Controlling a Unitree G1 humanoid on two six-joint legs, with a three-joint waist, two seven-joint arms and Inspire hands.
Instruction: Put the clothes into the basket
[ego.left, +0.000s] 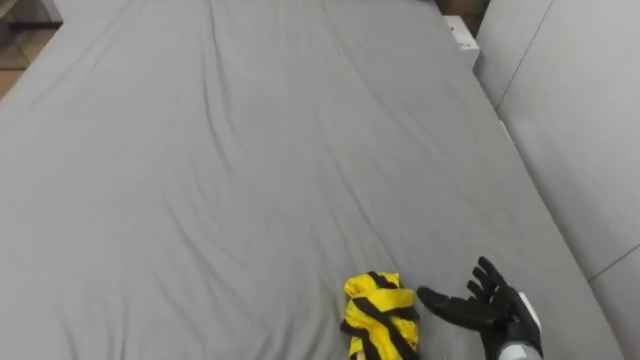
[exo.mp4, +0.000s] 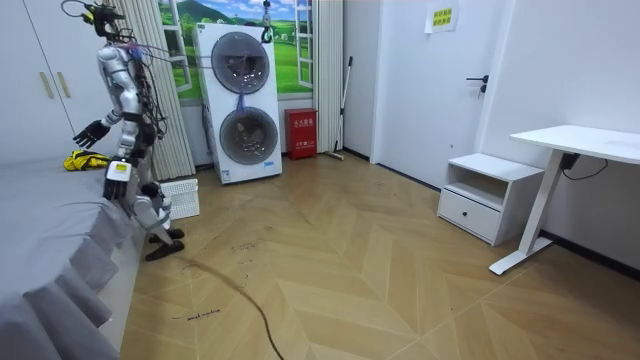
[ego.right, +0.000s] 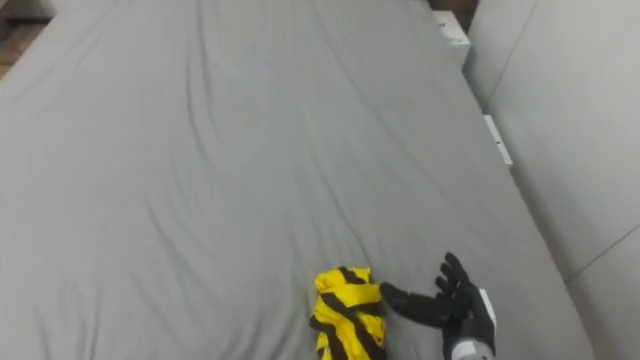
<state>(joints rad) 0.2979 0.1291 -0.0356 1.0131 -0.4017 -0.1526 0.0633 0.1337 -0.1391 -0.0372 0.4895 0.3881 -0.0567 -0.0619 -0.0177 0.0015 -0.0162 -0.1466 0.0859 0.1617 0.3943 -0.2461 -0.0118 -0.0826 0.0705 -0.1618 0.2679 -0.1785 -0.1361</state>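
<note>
Right hand (ego.left: 503, 312), fingers spread and empty, hovers just right of the striped garment (ego.left: 380, 318) on the bed (ego.left: 250, 150). It looks soft and light, so pinch the bunched top.

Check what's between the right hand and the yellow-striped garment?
Only a sliver of bare grey sheet, in both eye views; the right hand, fingers open, reaches toward the garment.
</note>
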